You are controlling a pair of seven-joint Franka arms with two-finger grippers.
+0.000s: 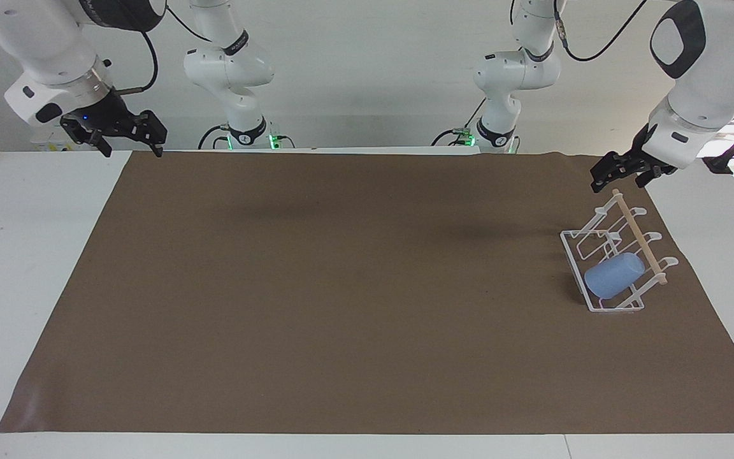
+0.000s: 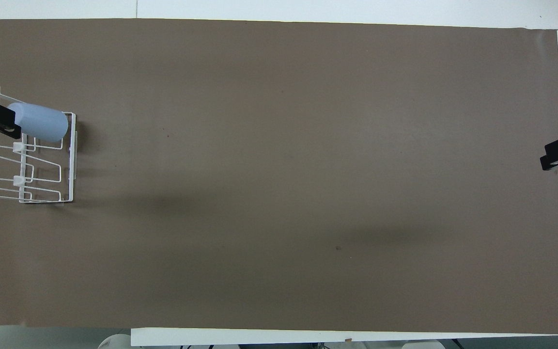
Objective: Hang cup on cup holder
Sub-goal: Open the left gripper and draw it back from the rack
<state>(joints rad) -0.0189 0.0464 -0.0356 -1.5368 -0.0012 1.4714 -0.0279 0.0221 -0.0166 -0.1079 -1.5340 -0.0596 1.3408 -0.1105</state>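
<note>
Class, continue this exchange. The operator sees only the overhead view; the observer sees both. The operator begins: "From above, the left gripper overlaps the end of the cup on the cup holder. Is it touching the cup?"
Observer: No. The left gripper hangs in the air above the cup holder, clear of the cup.
Operator: Are its fingers open?
Observer: Yes, spread open and holding nothing.
Operator: I only see the right gripper's tip. Where is it?
Observer: The right gripper waits raised over the right arm's end of the table, open and empty.
</note>
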